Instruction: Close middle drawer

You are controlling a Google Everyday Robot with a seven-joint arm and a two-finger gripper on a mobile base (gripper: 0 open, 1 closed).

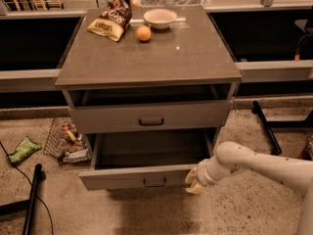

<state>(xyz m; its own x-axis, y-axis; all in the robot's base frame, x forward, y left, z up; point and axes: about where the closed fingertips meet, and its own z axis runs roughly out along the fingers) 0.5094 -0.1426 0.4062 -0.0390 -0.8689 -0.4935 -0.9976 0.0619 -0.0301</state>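
The middle drawer [122, 176] of the grey cabinet is pulled out, and its deep tray looks dark and empty. A small dark handle [154, 182] sits at the centre of its flat front panel. My gripper [195, 180], cream-coloured at the end of a white arm [254, 163] coming from the right, is at the right end of that front panel, touching or almost touching it. The drawer above [150, 117] is partly open. Any drawer below is hidden under the middle one.
On the cabinet top [161, 58] lie a snack bag [111, 19], an orange [144, 33] and a white bowl [160, 17]. A wire basket of litter [66, 141] and a green packet [22, 149] lie on the floor at left. A black stand leg [266, 126] is at right.
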